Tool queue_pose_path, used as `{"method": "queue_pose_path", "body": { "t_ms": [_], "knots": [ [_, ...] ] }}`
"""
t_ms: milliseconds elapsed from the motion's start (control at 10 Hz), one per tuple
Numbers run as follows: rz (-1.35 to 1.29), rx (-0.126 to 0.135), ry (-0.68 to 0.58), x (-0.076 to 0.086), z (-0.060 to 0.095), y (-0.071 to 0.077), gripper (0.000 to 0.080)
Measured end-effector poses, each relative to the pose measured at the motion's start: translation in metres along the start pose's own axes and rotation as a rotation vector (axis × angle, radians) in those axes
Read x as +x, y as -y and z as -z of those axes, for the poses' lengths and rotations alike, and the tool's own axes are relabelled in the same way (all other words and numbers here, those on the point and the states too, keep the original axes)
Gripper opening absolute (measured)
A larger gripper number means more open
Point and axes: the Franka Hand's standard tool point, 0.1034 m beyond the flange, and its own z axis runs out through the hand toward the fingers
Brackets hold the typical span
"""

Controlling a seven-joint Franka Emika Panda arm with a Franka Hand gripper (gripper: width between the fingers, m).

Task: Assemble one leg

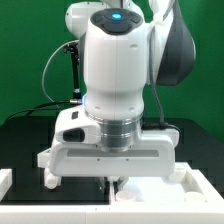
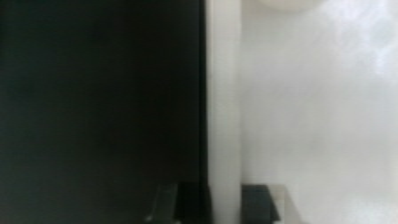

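Observation:
A white leg shows at the left in the exterior view. In the wrist view my gripper (image 2: 224, 202) straddles the raised rim of the large flat white panel (image 2: 320, 110). One dark finger (image 2: 189, 203) is on the outer side and the other sits on the panel side, both against the rim. In the exterior view the arm's white hand fills the frame and my gripper (image 1: 115, 186) points down at table level, its tips mostly hidden. White parts of the panel (image 1: 205, 180) show at the exterior view's lower right.
The black table (image 2: 89, 110) lies beside the panel's rim. A blurred rounded shape (image 2: 285, 6) sits on the panel's far part. A white piece (image 1: 5, 180) is at the exterior view's lower left. A green backdrop stands behind.

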Motion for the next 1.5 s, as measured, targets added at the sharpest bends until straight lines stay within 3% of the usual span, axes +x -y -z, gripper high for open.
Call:
{"method": "queue_pose_path", "body": {
  "t_ms": [400, 500, 600, 700, 800, 900, 1000, 1100, 1500],
  "knots": [
    [-0.011, -0.006, -0.016, 0.000, -0.001, 0.000, 0.0055],
    [-0.010, -0.006, -0.015, 0.000, -0.002, 0.000, 0.0130],
    [-0.009, -0.006, -0.015, 0.000, -0.002, 0.000, 0.0130],
    [-0.008, -0.006, -0.013, -0.001, 0.002, 0.001, 0.0270],
    [-0.006, -0.002, -0.007, -0.011, 0.018, 0.004, 0.0452],
    [-0.005, 0.004, 0.011, -0.024, 0.029, 0.006, 0.0576],
    [-0.005, 0.007, 0.028, -0.031, 0.037, 0.006, 0.0576],
    [-0.006, 0.006, 0.022, -0.027, 0.032, 0.006, 0.0637],
    [-0.006, 0.005, 0.027, -0.028, 0.028, 0.005, 0.0649]
  ]
}}
